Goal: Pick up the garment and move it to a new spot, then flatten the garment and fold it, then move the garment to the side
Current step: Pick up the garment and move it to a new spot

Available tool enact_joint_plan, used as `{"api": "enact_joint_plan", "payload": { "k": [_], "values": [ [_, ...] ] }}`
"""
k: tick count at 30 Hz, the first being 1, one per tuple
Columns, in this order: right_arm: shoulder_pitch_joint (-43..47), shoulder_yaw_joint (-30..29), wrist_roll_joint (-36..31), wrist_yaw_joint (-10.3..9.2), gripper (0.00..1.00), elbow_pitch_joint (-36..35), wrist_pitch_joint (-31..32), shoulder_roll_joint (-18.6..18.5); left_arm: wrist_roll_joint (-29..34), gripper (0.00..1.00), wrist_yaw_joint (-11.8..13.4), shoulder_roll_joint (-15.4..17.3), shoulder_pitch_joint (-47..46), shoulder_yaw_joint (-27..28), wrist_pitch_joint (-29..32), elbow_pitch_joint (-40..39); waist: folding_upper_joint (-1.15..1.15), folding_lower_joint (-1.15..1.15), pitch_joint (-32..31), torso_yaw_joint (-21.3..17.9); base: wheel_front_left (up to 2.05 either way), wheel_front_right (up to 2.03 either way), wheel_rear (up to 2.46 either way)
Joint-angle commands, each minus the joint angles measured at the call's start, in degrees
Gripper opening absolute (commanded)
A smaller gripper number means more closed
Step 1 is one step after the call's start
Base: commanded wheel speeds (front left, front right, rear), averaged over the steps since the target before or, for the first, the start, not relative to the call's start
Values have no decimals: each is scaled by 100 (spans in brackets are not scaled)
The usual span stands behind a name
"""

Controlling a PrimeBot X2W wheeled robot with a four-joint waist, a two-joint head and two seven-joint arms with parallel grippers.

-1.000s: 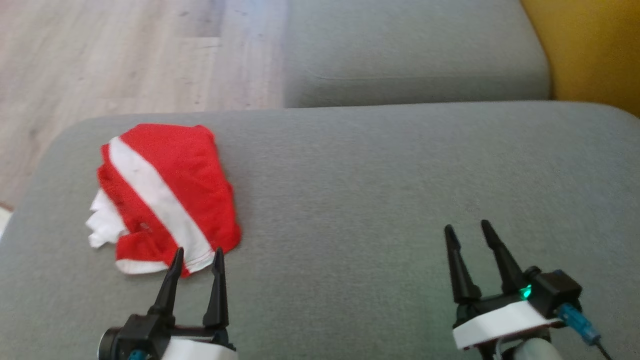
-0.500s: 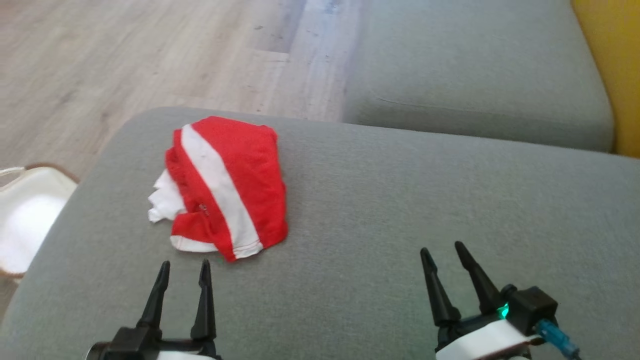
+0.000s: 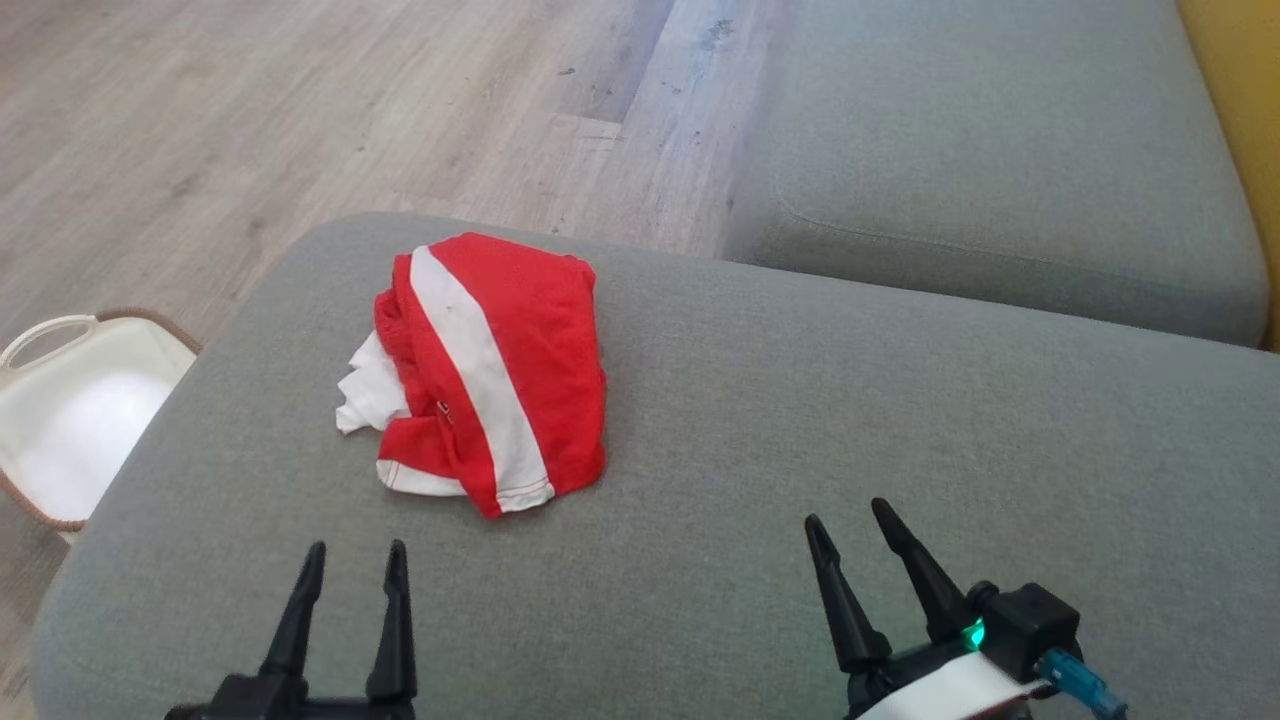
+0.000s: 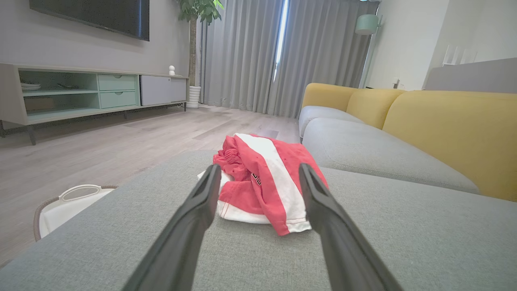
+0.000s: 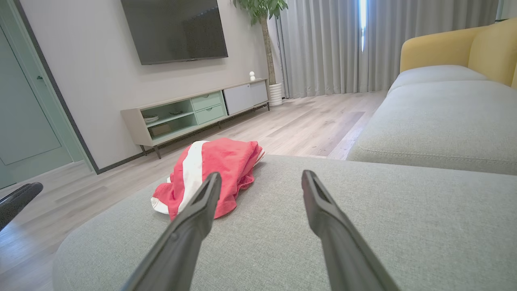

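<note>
The garment [image 3: 490,365] is a crumpled red piece with a white stripe, lying on the left part of the grey cushion [image 3: 820,420]. My left gripper [image 3: 355,560] hovers open just short of its near hem, with nothing between the fingers. In the left wrist view the garment [image 4: 266,178] lies straight ahead between the two open fingers. Off to the right, my right gripper [image 3: 850,520] stands open and empty over bare cushion. From the right wrist, the garment [image 5: 210,169] lies ahead and to the left.
A white basket [image 3: 70,420] with a brown rim stands on the wooden floor at the cushion's left end. A second grey cushion [image 3: 1000,180] lies beyond, with a yellow backrest [image 4: 444,129] along the right. A TV cabinet [image 5: 194,113] stands across the room.
The head camera has turned, so the whole picture shifted right and the basket came into view. Both grippers sit lower in the picture, the left one now short of the garment's hem. The garment lies unchanged.
</note>
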Motion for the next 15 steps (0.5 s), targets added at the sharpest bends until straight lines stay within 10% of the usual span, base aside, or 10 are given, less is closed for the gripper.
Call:
{"api": "enact_joint_plan", "payload": {
  "k": [1,9,15],
  "values": [
    [-141,141,25,-4,100,-160,-62,-42,47,100,-7,-20,-203,229,-55,-213,0,1,13,-28,0,0,0],
    [-257,27,-33,-4,100,-205,-62,-42,74,100,-92,198,-819,299,11,34,0,1,336,-325,0,0,0],
    [-559,-215,-99,-4,100,-376,-62,-42,71,100,-244,946,-2428,45,989,644,0,1,979,-653,0,0,0]
  ]
}}
